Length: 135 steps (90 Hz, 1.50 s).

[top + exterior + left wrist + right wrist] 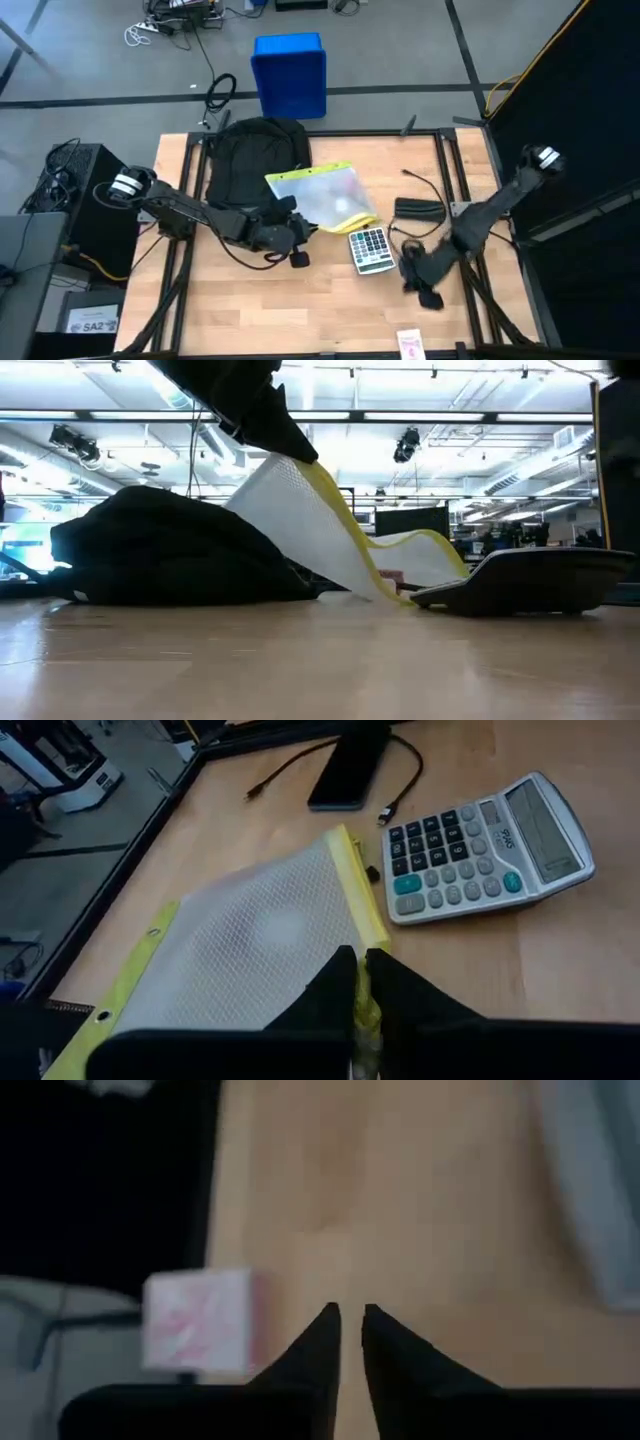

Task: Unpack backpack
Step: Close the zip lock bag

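1. Left gripper (360,982): pinched shut on the yellow-edged mesh pouch (318,195), lifting one edge off the table (250,310).
2. Backpack (253,152): lying at the table's far left, behind the pouch and touching it.
3. Calculator (370,248): flat beside the pouch, near a black device with a cable (418,208).
4. Right gripper (350,1342): low over bare wood right of the calculator, fingers nearly closed, seemingly empty.

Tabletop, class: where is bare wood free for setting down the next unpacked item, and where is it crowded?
Free: the wide near strip in front of the calculator, and the far right corner beyond the black device. Crowded: around the backpack, mesh pouch and left hand.
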Each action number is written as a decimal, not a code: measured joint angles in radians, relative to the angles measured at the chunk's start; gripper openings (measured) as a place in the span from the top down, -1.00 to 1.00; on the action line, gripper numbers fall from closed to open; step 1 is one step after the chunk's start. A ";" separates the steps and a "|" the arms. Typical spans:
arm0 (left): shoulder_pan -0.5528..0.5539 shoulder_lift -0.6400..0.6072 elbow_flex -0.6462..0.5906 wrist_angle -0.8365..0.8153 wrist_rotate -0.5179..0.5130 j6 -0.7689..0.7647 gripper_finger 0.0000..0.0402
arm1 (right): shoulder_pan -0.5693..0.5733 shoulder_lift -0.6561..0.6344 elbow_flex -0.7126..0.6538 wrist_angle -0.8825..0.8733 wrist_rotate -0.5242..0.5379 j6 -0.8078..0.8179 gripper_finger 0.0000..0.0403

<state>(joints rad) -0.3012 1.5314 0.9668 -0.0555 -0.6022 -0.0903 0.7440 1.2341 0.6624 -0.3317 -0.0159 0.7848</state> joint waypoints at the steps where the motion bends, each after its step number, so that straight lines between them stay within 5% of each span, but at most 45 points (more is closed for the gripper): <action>1: 0.000 0.000 0.000 0.000 0.000 0.000 1.00 | 0.012 0.010 0.000 0.009 -0.002 0.011 0.93; 21: 0.000 0.000 0.000 0.000 0.000 -0.019 1.00 | 0.157 0.190 0.077 0.085 0.006 0.201 0.99; 56: 0.000 0.000 0.000 -0.001 0.000 -0.019 1.00 | 0.163 0.520 0.327 0.163 -0.212 0.276 1.00; 81: 0.000 0.000 0.000 -0.003 0.000 -0.019 1.00 | 0.108 0.597 0.345 -0.065 -0.324 0.264 1.00; 111: 0.000 0.000 0.000 0.000 0.000 0.010 1.00 | 0.003 0.426 0.331 -0.378 -0.083 0.117 1.00; 135: 0.000 0.000 0.000 0.000 0.000 0.010 1.00 | -0.022 0.271 0.333 -0.469 0.093 0.033 1.00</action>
<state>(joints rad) -0.3012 1.5314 0.9665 -0.0559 -0.6022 -0.0799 0.7223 1.5046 0.9955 -0.8009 0.0766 0.8179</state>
